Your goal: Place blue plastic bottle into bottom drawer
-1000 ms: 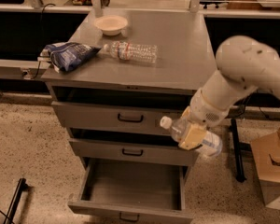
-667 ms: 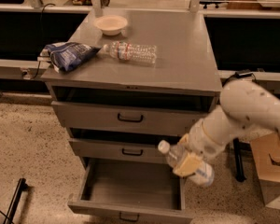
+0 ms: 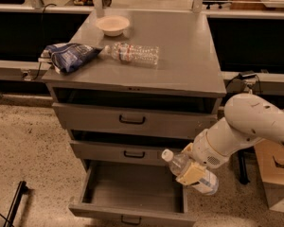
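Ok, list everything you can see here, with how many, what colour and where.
cabinet: one, grey, centre of view.
bowl: one, off-white, back of the cabinet top.
bag: one, blue, front left of the cabinet top.
clear bottle: one, red label, lying on the top beside the bag.
upper drawers: two, grey, above the bottom one.
bottom drawer: one, grey, pulled open, nothing visible inside.
blue plastic bottle: one, clear with a white cap, tilted over the drawer's right side.
cardboard box: one, brown, floor at right.
arm: one, white, from the right.
hand: one, gripping the blue plastic bottle.
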